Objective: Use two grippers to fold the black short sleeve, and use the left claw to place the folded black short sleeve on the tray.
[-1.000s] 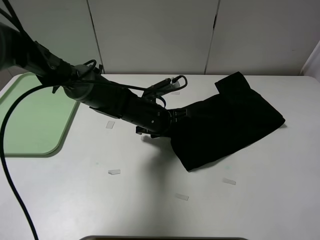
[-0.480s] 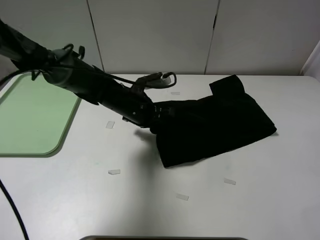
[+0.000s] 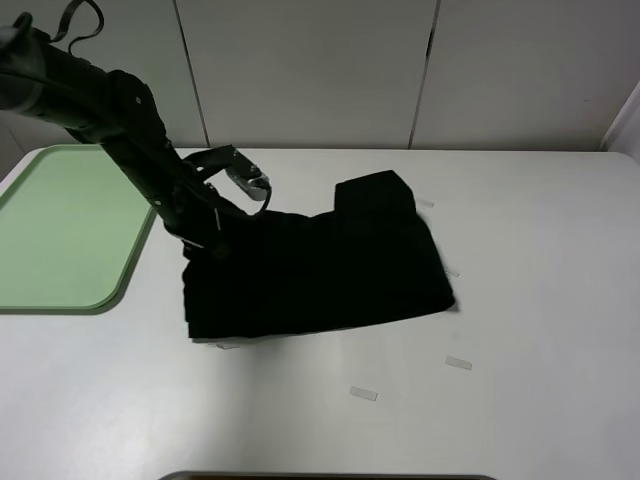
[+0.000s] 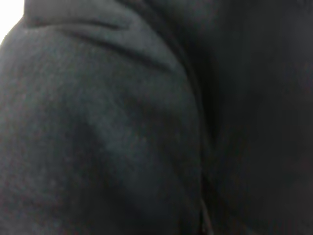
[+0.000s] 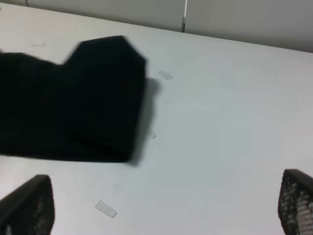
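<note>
Black short sleeve (image 3: pixel 320 265) folded, end nearest tray (image 3: pixel 60 240) clamped in left claw (image 3: pixel 207 243); right claw (image 5: pixel 164 203) spread wide, apart.

Left gripper (image 3: pixel 206 243) fingertips pinching black short sleeve (image 3: pixel 320 272)

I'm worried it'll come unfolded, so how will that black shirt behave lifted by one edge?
The shirt will probably sag and drape: it's soft cloth, creased up close in the left wrist view. Gripped by the left gripper at one edge only, its layers may slip apart. It looks light and should slide easily on the smooth table.
</note>
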### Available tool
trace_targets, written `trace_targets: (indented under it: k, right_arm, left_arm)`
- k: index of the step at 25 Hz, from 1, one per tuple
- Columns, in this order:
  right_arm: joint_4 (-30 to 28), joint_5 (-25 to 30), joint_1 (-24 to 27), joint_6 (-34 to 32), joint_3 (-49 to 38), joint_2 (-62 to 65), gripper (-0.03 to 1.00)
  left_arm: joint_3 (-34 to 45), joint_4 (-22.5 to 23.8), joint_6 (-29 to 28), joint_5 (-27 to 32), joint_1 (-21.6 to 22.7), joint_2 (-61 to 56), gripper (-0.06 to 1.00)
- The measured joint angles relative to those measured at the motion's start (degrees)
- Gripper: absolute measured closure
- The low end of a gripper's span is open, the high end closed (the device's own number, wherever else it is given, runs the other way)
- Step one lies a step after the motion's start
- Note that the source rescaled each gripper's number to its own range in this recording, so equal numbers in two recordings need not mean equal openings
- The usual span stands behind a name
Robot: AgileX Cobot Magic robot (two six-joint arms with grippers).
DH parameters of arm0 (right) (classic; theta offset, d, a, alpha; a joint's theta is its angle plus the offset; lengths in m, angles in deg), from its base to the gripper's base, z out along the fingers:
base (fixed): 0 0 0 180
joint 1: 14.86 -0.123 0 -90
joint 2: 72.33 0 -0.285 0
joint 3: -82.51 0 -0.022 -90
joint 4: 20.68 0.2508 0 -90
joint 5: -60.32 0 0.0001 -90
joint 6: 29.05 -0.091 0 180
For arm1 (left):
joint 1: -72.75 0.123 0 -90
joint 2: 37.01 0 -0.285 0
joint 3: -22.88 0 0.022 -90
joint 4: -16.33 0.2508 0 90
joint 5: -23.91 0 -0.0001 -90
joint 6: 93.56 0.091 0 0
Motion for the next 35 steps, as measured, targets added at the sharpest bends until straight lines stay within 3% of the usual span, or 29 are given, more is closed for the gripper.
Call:
trace_targets:
  k: [3,6,10,18,26,30,35]
  right_arm:
    - [0.0,0.0,0.0,0.0,0.0,0.0,-0.03]
    - [0.0,0.0,0.0,0.0,0.0,0.0,-0.03]
    - [0.0,0.0,0.0,0.0,0.0,0.0,-0.03]
    - [0.0,0.0,0.0,0.0,0.0,0.0,-0.03]
    - [0.0,0.0,0.0,0.0,0.0,0.0,-0.03]
    - [0.0,0.0,0.0,0.0,0.0,0.0,-0.03]
    - [0.1,0.0,0.0,0.0,0.0,0.0,-0.03]
  left_arm:
    - [0.0,4.8,-3.3,1.1,2.1,-1.1,0.86]
    - [0.0,2.9,-6.1,0.5,2.6,-1.4,0.86]
    - [0.0,-8.9,-5.1,0.5,1.2,-1.6,0.86]
    - [0.0,-36.2,6.0,-0.8,-6.4,-1.8,0.86]
    - [-1.0,-49.3,8.0,-5.0,-12.3,-3.3,0.86]
    - [-1.3,-54.6,9.7,-11.9,-15.2,-3.3,0.86]
    - [-1.3,-63.2,16.0,-20.4,-18.7,-3.3,0.86]
